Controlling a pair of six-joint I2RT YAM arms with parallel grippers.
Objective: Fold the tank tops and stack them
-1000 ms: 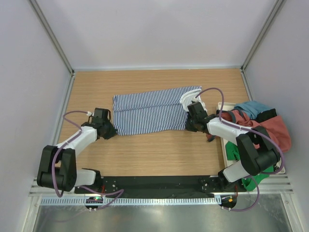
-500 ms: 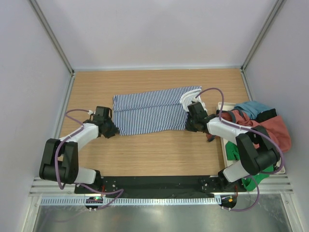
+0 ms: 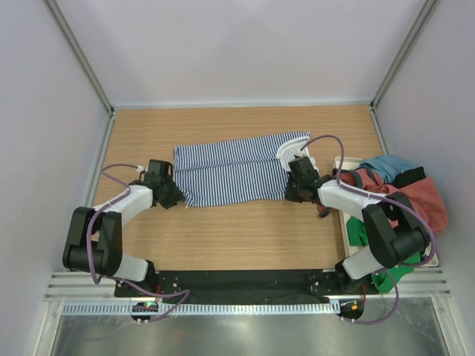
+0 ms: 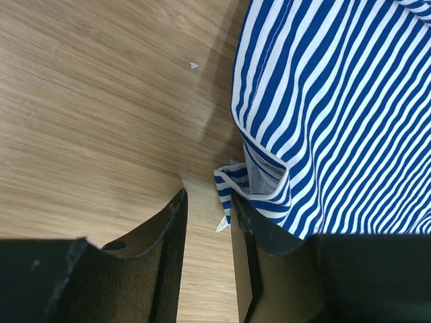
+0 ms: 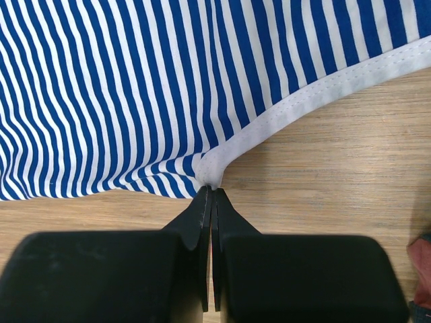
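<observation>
Evidently the counter carries the striped top flat at its middle, laid as a long band. The red top waits in the heap at the right edge. The step in hand looks like taking both near corners for the next fold. To do it well, each side should grip every layer at its corner, then lift low and level so the band does not skew.

The right claw is pressed together, pinching the near right corner at the white trim. The left claw stands partly spread at the near left corner. Bare wood shows between its jaws, and the curled corner lies just ahead, ungripped.
</observation>
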